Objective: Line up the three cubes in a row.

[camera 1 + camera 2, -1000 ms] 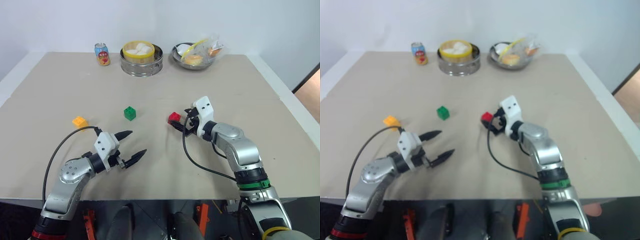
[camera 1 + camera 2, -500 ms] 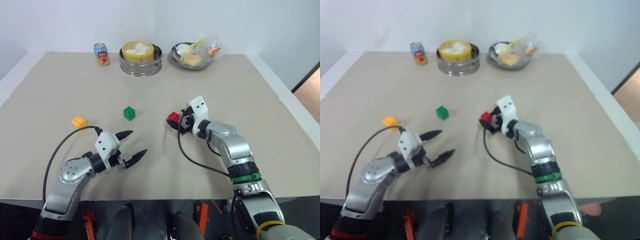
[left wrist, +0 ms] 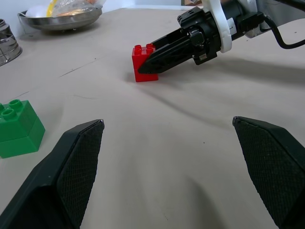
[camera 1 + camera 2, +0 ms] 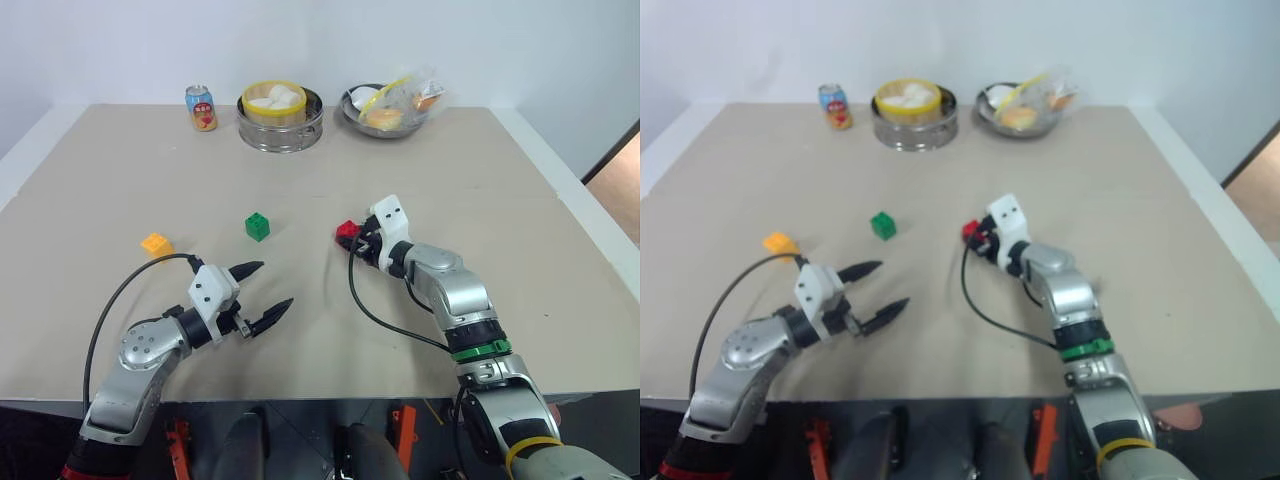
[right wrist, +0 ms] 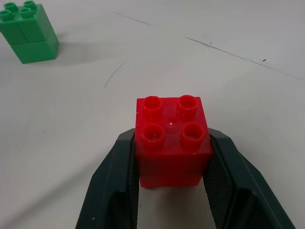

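No readable text anywhere, the print on the drink can (image 4: 203,108) too small.

This looks like a robot test room or lab set up for manipulation trials: a broad, plain beige worktop (image 4: 120,190) stands against a bare white wall (image 4: 130,45) and carries props, not household clutter. Along its far edge stand a small drink can (image 4: 202,108), a round metal steamer with a yellow ring holding white buns (image 4: 281,116) and a metal bowl of plastic-wrapped food (image 4: 392,105). Toy building blocks lie scattered on the open surface.
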Tool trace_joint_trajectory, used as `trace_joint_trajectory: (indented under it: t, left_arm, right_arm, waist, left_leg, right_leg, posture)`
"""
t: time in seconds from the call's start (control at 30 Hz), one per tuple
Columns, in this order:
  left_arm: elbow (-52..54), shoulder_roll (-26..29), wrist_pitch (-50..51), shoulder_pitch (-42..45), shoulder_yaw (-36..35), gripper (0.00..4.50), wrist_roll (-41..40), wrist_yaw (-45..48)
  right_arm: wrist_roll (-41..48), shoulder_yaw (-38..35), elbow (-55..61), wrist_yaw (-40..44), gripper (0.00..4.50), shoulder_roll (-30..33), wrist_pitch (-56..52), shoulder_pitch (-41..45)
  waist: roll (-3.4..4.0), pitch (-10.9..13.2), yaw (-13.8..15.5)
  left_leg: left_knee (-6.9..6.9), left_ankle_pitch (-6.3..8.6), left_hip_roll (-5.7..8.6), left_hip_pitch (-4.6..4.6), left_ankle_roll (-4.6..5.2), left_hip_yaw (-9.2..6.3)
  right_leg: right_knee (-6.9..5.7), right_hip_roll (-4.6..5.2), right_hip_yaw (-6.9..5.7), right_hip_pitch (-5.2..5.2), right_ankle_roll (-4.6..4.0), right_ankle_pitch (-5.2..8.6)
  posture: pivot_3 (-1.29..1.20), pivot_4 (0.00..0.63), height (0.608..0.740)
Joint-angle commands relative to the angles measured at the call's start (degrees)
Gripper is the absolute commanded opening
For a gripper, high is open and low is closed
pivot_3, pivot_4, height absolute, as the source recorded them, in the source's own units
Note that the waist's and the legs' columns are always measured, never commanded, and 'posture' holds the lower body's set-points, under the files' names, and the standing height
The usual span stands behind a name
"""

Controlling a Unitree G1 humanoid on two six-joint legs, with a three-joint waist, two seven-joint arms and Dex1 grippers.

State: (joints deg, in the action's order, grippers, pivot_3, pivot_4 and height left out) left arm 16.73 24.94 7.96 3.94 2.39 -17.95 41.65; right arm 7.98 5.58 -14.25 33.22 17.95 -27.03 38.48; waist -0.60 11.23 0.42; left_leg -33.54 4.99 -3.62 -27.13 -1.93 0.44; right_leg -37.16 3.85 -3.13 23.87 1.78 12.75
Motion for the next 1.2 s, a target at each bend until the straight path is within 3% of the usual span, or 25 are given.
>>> trace_joint_trajectory:
  t: [0.03, 0.23, 0.37, 0.77, 1.2]
  left_arm:
    - [1.9, 0.8, -0.2, -0.3, -0.6, 4.5, -0.6, 0.4]
    - [1.4, 3.2, -0.5, -1.4, -1.6, 4.5, -2.7, 4.2]
    - [1.5, 4.9, -0.3, -1.6, -1.4, 4.5, -4.7, 7.8]
    - [1.9, 7.2, 1.3, -1.6, -1.1, 4.5, -6.8, 12.8]
    - [2.9, 6.8, 1.4, -1.9, -0.8, 4.5, -5.7, 11.4]
  right_arm:
    - [1.1, 0.9, 10.4, 2.4, 1.24, 1.6, -2.1, -1.5]
    - [5.8, 5.4, 28.2, 11.7, 1.24, 8.6, -10.0, -8.8]
    - [10.5, 7.0, 34.2, 18.3, 1.24, 13.3, -13.3, -11.5]
    - [9.2, 11.1, 29.9, 26.0, 1.24, 17.9, -9.2, -9.5]
    - [6.9, 13.1, 26.3, 29.0, 1.24, 17.4, -3.3, -8.7]
  waist:
    - [0.0, 0.0, 0.0]
    - [0.0, 0.0, 0.0]
    - [0.0, 0.0, 0.0]
    - [-0.01, 0.0, 0.0]
    - [-0.01, 0.0, 0.0]
  left_leg:
    - [0.01, 0.0, -0.02, 0.0, 0.01, 0.07]
    - [0.06, 0.04, -0.07, -0.01, -0.03, 0.2]
    - [0.05, 0.1, -0.11, 0.0, -0.1, 0.28]
    - [-0.03, 0.13, -0.11, 0.0, -0.15, 0.34]
    - [-0.08, 0.17, -0.12, 0.0, -0.14, 0.4]
  right_leg:
    - [0.0, -0.01, 0.05, 0.03, 0.0, 0.0]
    - [0.0, 0.0, 0.11, 0.11, -0.01, 0.0]
    - [0.0, 0.04, 0.13, 0.2, -0.05, 0.0]
    - [0.01, 0.11, 0.09, 0.42, -0.12, -0.08]
    - [0.01, 0.1, 0.12, 0.42, -0.11, -0.07]
  posture:
    - [0.0, 0.15, 0.74]
    - [0.0, 0.15, 0.74]
    - [0.0, 0.15, 0.74]
    - [0.0, 0.15, 0.74]
    - [0.0, 0.15, 0.74]
